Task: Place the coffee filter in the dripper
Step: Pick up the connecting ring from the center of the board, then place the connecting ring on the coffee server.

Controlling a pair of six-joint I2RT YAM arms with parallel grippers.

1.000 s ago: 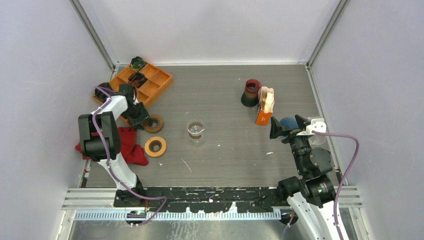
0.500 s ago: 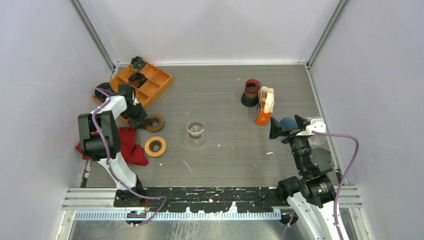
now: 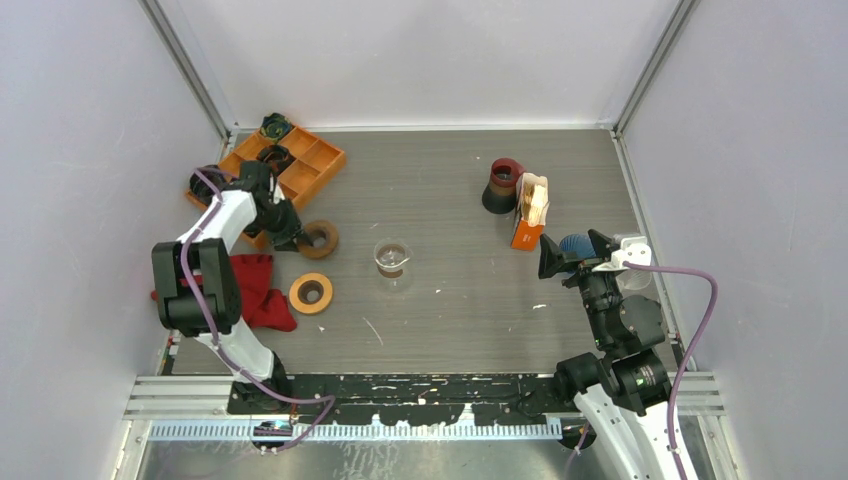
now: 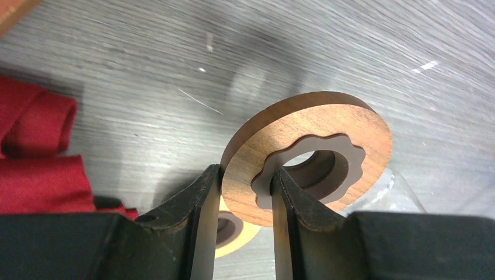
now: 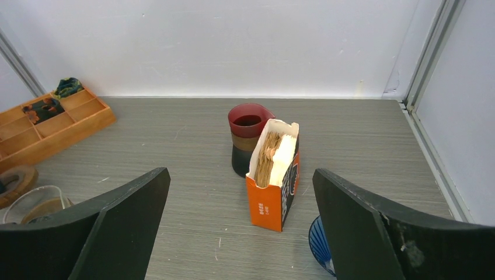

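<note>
orange filter box (image 5: 266, 207), side print (image 5: 290, 179) apparently illegible

Ring (image 4: 327, 125) is cut from grained wood, lined with a matt brown insert; bench (image 3: 450, 300) is finished in grey woodgrain, slightly glossy; soft red cloth (image 4: 35, 175) is seen at 9 o'clock.

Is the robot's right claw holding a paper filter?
No, the right gripper is wide open with nothing between its fingers, and the filters sit in their orange box.
</note>
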